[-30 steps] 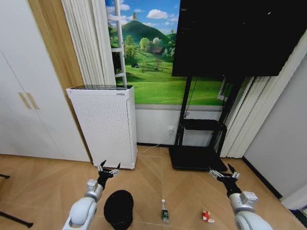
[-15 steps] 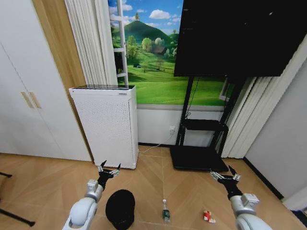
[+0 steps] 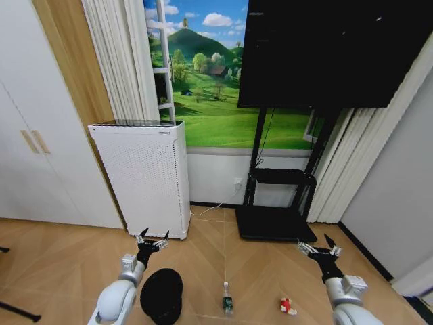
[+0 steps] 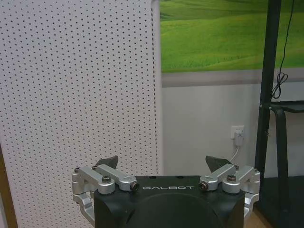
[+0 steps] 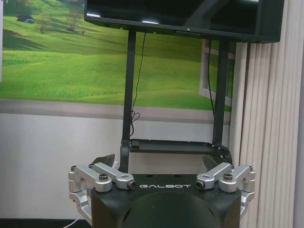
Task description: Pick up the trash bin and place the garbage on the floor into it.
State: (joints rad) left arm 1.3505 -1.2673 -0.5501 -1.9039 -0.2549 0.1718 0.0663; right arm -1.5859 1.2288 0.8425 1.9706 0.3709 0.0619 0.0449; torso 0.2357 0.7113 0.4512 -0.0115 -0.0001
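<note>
Holding my left gripper (image 3: 152, 242) out low in front of me, jaws spread and empty, I see the trash bin (image 3: 161, 296) just below and slightly to its right, nearer to me than the fingertips. It stands upright on the floor (image 3: 61, 261), so its long axis runs straight up and its dark mouth faces upward; a reach for the rim would have to go down and back toward my body. My left arm is clearly the nearer one, since the bin sits almost against my left forearm and well apart from my right gripper (image 3: 320, 249).

Ahead of my left gripper stands a white perforated appliance (image 3: 143, 177).

Further right, between my two grippers and below both, a small clear bottle (image 3: 227, 301) with a green label stands on the floor. Right of that, down and a little left of my right gripper, lies a red-and-white wrapper (image 3: 288, 306). My right gripper is likewise spread wide and empty, pointing toward the black TV stand (image 3: 276, 217).

I count one bin, one bottle and one wrapper; I cannot make out any second wrapper.
</note>
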